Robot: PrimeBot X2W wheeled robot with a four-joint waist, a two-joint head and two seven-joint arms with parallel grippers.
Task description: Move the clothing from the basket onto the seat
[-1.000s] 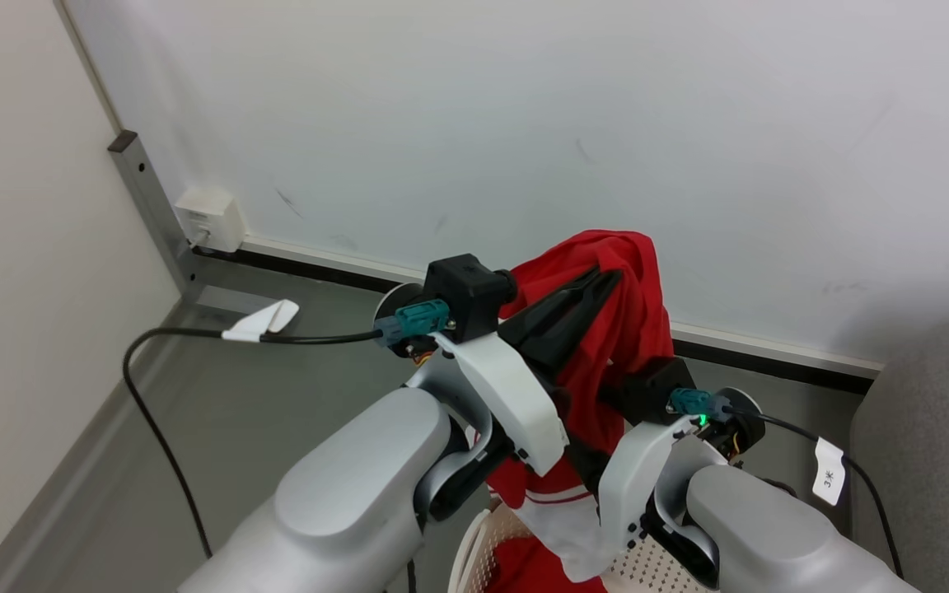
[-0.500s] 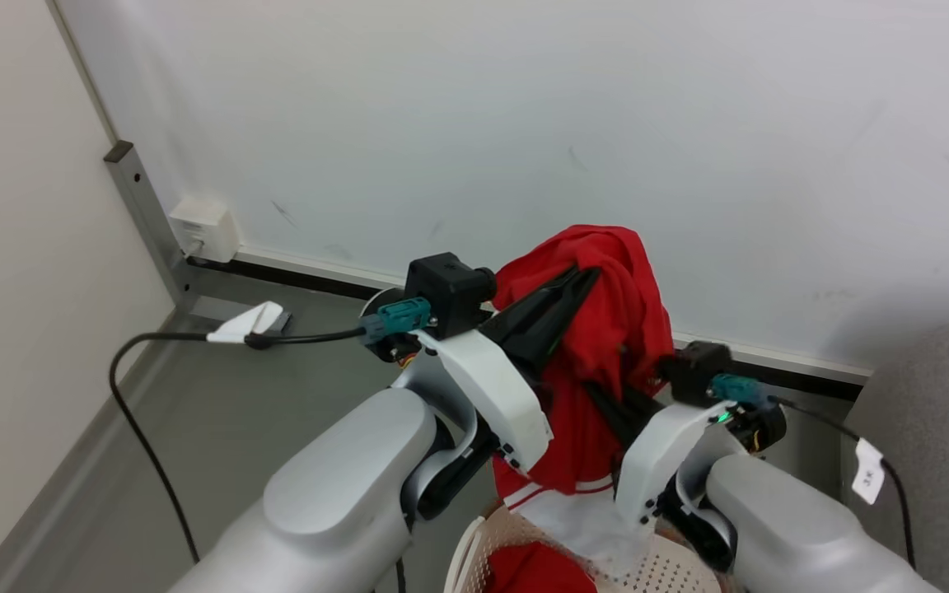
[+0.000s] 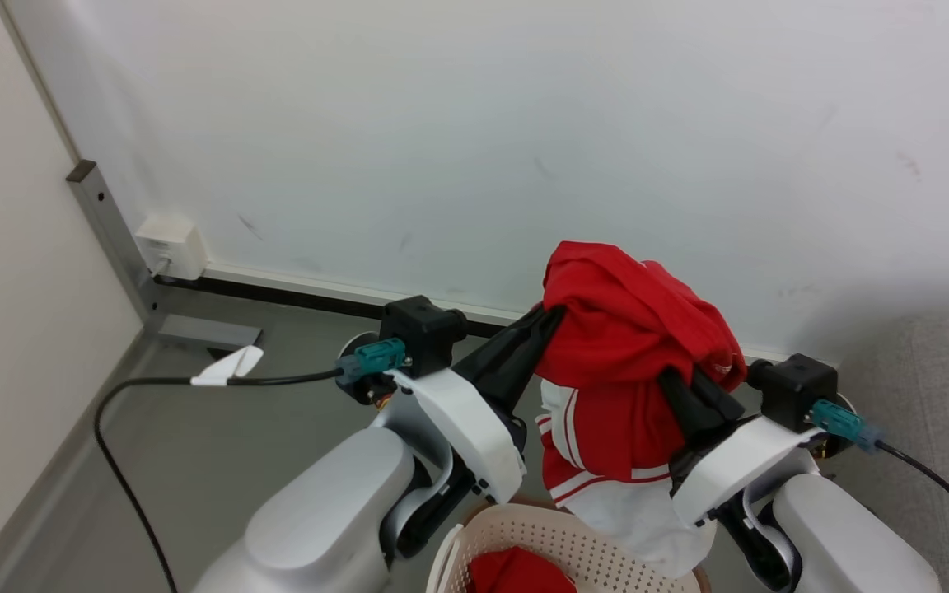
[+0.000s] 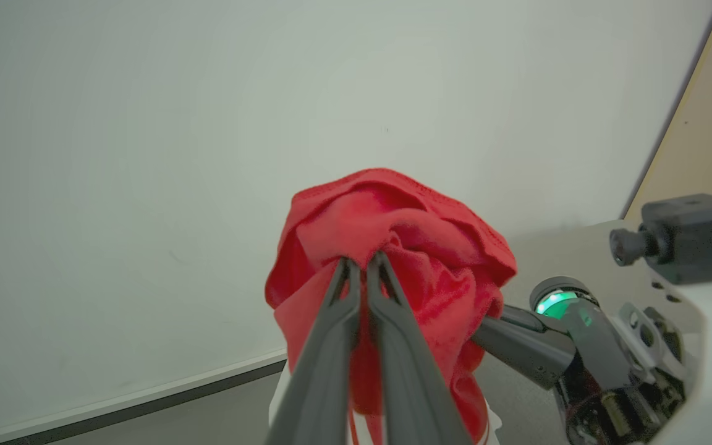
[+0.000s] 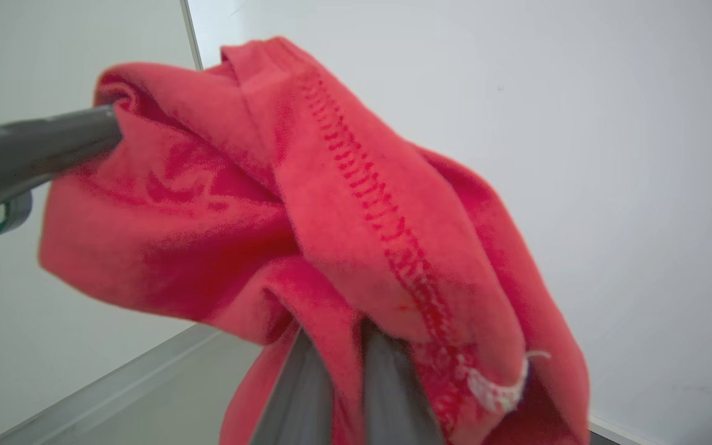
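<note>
Most of the basket (image 3: 561, 535) cropped, clothing (image 3: 623, 329) hiding right pincer (image 3: 676, 387) tips

The right gripper (image 3: 676, 385), open a second ago, now pinches the red clothing (image 3: 623, 329) right of the middle. The clothing spreads wider than before. The view turns, so more of the basket (image 3: 557, 535) shows at the bottom.
</note>
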